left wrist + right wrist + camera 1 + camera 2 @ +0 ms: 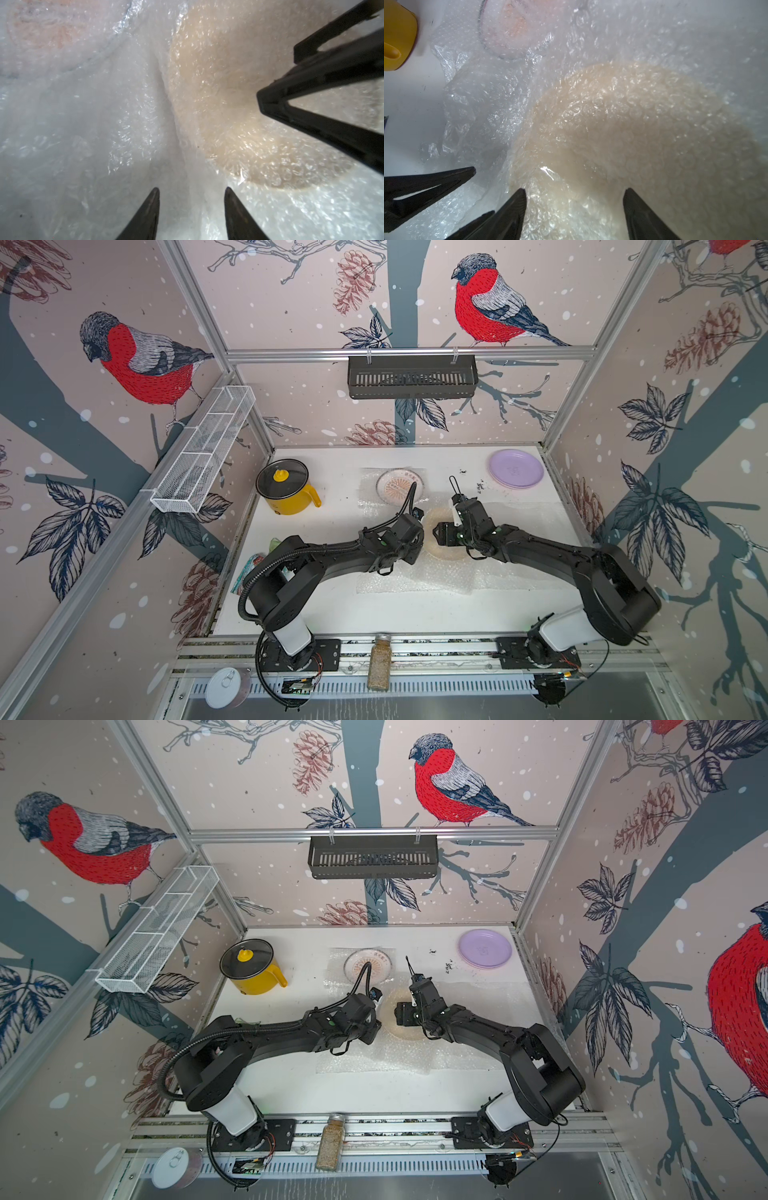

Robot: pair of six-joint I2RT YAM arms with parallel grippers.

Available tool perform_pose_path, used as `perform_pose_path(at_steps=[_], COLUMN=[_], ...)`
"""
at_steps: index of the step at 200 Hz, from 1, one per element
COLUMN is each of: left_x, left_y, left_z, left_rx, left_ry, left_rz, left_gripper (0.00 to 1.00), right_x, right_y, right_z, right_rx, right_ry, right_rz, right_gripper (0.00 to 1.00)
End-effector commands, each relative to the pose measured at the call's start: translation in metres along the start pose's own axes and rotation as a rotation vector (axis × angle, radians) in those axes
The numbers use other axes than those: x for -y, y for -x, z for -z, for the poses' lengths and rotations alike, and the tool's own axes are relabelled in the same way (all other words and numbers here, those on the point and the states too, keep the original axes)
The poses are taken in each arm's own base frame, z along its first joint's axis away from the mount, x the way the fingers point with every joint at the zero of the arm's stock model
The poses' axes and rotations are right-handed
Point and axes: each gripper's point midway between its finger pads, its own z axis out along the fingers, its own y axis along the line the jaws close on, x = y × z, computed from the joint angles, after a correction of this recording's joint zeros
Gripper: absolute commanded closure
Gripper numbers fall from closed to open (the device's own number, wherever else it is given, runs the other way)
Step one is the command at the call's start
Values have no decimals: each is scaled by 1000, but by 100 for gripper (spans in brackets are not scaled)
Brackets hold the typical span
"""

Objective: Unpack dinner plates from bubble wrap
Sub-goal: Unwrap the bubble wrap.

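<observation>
Two plates are still under bubble wrap (415,576) by my count: the cream plate (633,124) dead centre on the surface (374,614), and the sunburst-print plate (401,485) just past it at 12 o'clock, each with a sheet lying over it. Off at 2 o'clock the lilac plate (515,468) sits bare on top of another rim, so I'd guess that's the done pile, parked clear of the working area. Left gripper (191,189) hovers at the cream plate's 9 o'clock edge, fingers partway apart with nothing pinched, only loose wrap below. Right gripper (575,190) comes in from 3 o'clock over the plate itself, fingers spread wide, also gripping nothing. Opposite sides makes sense to me: one can pin the plate while the other peels the sheet. Wrap looks slippery and crinkly, so pinching a raised fold seems the safer bet.
</observation>
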Motion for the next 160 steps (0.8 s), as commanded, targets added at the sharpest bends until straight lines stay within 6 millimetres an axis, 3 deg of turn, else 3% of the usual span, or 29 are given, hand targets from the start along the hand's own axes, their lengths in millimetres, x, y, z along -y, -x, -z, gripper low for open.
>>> perform_pose_path(at_steps=[1, 56, 81, 124, 160], left_x=[-12, -22, -12, 5, -10], left_y=[-5, -6, 0, 7, 9], left_z=[-1, -14, -14, -8, 0], left_rx=[-3, -2, 17, 38, 28], left_ry=[60, 91, 16, -87, -9], left_rz=[31, 81, 108, 165, 292], left_gripper=[54, 67, 76, 100, 100], right_x=[-1, -22, -33, -49, -48], right_y=[-1, -11, -18, -25, -30], right_z=[-1, -10, -16, -22, -30], right_rx=[-12, -56, -80, -95, -119], right_ry=[-17, 30, 43, 56, 22], right_rz=[35, 74, 101, 148, 160], right_gripper=[20, 15, 15, 16, 20])
